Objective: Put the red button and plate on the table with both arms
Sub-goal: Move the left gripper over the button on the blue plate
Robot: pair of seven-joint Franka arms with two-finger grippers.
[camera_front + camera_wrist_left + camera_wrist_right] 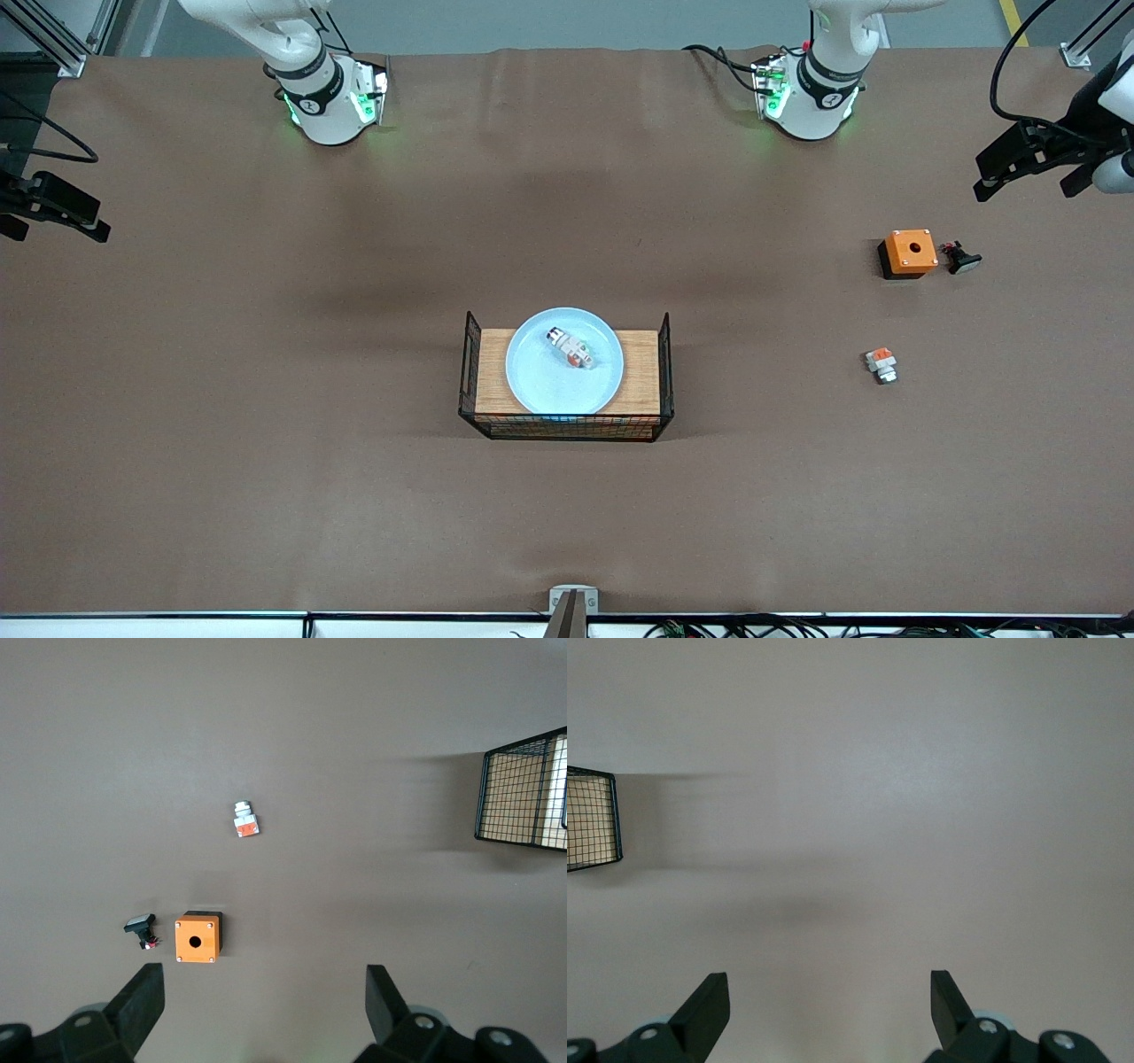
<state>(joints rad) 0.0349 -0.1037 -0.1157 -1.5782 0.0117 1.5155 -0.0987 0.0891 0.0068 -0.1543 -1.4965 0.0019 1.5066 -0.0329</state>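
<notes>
The pale-blue plate [542,377] rests on a wooden board with black wire ends [640,363] in the middle of the brown table [266,399]. The red button [570,347], a small white-grey block with a red-orange part, lies on the plate. My left gripper [1023,182] is open and empty, up over the left arm's end of the table; its own view [264,1001] shows bare table between the fingers. My right gripper [53,226] is open and empty over the right arm's end of the table, also over bare table in its own view [829,1001].
Toward the left arm's end stand an orange box with a hole [909,252], a black knob [961,259] beside it, and a stubby white block with an orange top [881,363], nearer the front camera. All three show in the left wrist view: box [197,937], knob [142,928], block [245,819].
</notes>
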